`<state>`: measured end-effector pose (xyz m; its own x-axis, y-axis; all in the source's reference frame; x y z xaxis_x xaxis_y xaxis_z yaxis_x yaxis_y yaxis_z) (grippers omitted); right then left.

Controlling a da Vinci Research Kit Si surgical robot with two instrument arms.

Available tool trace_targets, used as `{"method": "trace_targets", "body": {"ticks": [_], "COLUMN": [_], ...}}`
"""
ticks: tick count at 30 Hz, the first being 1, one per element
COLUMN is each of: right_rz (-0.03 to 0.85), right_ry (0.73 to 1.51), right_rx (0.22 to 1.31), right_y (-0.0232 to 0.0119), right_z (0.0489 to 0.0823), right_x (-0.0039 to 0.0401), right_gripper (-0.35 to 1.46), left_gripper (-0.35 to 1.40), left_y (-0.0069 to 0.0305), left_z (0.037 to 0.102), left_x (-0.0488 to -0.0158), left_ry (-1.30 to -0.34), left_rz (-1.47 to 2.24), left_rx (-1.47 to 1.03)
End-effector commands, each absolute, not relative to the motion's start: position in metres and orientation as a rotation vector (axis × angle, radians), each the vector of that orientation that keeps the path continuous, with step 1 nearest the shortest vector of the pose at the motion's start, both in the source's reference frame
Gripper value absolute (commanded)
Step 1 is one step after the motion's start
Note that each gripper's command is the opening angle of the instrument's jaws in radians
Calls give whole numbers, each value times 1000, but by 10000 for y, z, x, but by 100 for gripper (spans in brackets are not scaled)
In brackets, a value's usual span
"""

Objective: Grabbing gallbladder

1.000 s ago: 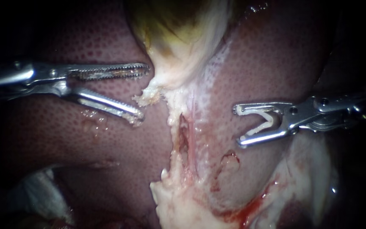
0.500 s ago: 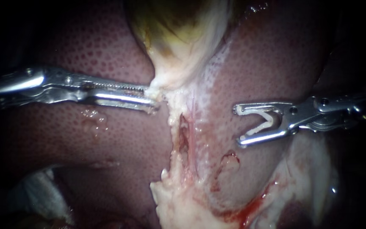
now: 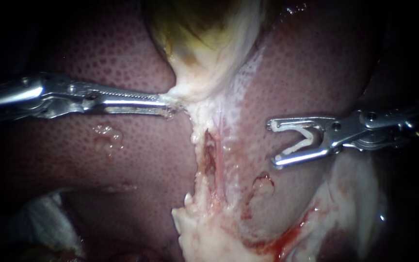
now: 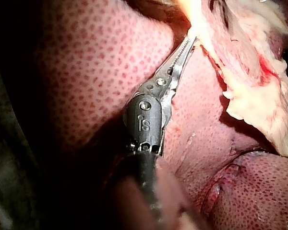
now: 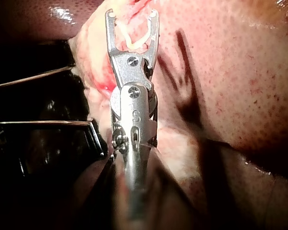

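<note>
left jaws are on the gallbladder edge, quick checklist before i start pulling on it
1. Grip: the left instrument has its jaws shut on the pale lower edge of the gallbladder: ok.
2. Depth of bite: only the jaw tips reach the tissue, so whether it holds under pull: cannot tell.
3. Liver free of the left jaws: they lie close over it, contact: cannot tell.
4. Right instrument out of the way: off to the side over the liver, apart from the gallbladder: ok.
5. Clip seated between the right jaws: ok.
6. Bleeding: a red patch lies low in the endoscope view, away from both instruments; whether active: cannot tell.
</note>
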<state>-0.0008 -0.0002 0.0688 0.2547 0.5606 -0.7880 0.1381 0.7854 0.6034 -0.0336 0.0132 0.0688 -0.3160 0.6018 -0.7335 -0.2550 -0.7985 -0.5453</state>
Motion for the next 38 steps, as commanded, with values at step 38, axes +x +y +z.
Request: {"method": "trace_targets", "body": {"ticks": [38], "right_rz": [315], "right_ry": [1304], "right_rx": [648], "right_y": [-2], "right_z": [688], "right_x": [-9], "right_gripper": [51], "left_gripper": [-35], "left_y": [189], "left_z": [619], "left_x": [-259], "left_ry": [-398], "left_rz": [2083], "left_rx": [-1383]}}
